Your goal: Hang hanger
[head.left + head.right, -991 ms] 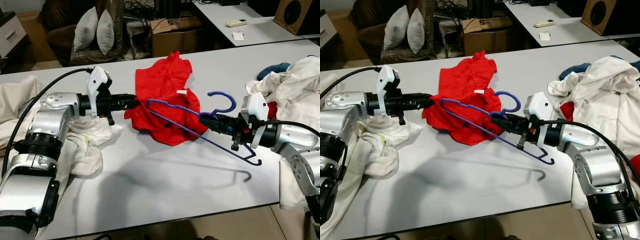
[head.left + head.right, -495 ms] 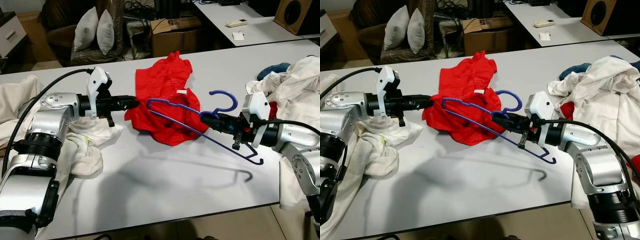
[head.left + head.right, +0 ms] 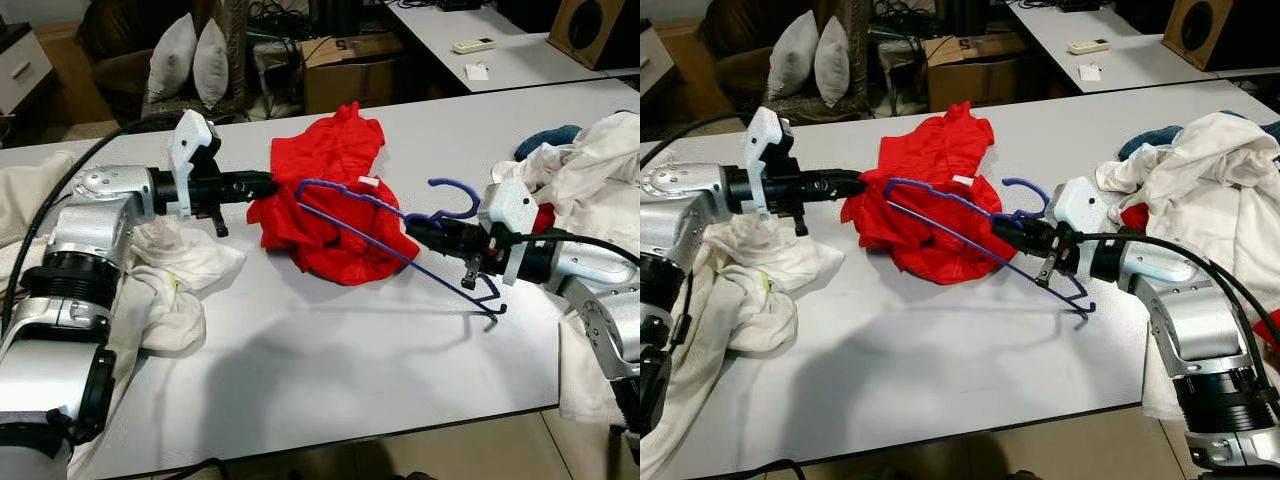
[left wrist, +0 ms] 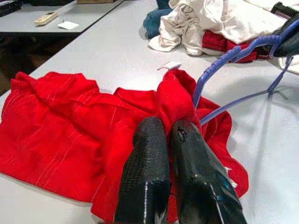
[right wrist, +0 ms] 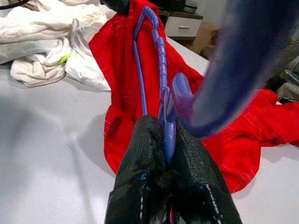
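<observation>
One blue hanger (image 3: 385, 235) is pinched near its hook by the right gripper (image 3: 420, 232), its far arm over the one red garment (image 3: 330, 195). That garment's edge is clamped by the left gripper (image 3: 262, 184), fingers pressed together. Two white cloth piles (image 3: 170, 280) are seen, one beside each arm.

White table (image 3: 330, 370) fills most of frame. White cloth pile (image 3: 180, 290) at left edge, white clothes heap (image 3: 600, 160) with blue fabric (image 3: 548, 138) at right edge. Upper left: two grey pillows (image 3: 190, 60) on dark chair. Top centre cardboard box (image 3: 350, 70). Upper right second table with remote (image 3: 473, 45), paper tag (image 3: 477, 71), speaker (image 3: 590, 30).
</observation>
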Available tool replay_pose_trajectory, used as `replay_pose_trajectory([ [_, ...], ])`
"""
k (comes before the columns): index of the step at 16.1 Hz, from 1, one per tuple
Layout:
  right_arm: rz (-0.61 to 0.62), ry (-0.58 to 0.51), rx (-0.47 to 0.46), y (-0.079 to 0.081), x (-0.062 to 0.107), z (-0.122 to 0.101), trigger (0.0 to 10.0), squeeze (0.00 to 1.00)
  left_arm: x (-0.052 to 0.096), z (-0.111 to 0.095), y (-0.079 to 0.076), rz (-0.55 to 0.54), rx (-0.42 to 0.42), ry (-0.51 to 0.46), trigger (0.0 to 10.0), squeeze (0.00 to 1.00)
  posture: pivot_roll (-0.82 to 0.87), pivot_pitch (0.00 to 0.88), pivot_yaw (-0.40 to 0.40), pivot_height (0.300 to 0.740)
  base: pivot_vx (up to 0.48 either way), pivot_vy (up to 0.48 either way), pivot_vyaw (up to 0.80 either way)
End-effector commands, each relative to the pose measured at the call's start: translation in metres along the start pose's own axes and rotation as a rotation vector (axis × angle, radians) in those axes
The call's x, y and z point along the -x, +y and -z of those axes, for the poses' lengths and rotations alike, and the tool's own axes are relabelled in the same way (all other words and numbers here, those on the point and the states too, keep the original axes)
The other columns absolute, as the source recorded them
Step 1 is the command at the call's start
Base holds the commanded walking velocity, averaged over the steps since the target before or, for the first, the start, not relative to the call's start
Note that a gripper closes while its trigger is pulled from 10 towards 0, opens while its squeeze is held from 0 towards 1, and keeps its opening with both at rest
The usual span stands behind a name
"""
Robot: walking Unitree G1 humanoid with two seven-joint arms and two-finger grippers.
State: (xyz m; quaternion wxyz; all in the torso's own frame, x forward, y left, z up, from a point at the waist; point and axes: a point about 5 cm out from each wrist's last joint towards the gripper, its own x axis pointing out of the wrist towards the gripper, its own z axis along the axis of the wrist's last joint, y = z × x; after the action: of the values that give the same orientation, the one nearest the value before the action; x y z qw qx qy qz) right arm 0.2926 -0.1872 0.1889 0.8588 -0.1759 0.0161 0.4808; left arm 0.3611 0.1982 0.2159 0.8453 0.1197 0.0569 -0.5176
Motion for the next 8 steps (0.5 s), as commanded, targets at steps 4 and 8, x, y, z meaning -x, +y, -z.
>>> replay_pose_trajectory([
  [4,0.007,0.010,-0.002,-0.002,-0.002,0.002,10.0,0.00,0.003,-0.003,0.000,-0.001,-0.083,0.058,0.0,0.00,-0.01,0.000,0.080,0.740,0.000,0.000,0.00],
  [8,-0.047,-0.035,0.008,-0.001,0.003,-0.008,10.0,0.00,0.002,0.012,0.001,-0.061,-0.124,0.134,0.0,0.00,-0.01,0.000,0.070,0.740,0.000,0.000,0.00],
])
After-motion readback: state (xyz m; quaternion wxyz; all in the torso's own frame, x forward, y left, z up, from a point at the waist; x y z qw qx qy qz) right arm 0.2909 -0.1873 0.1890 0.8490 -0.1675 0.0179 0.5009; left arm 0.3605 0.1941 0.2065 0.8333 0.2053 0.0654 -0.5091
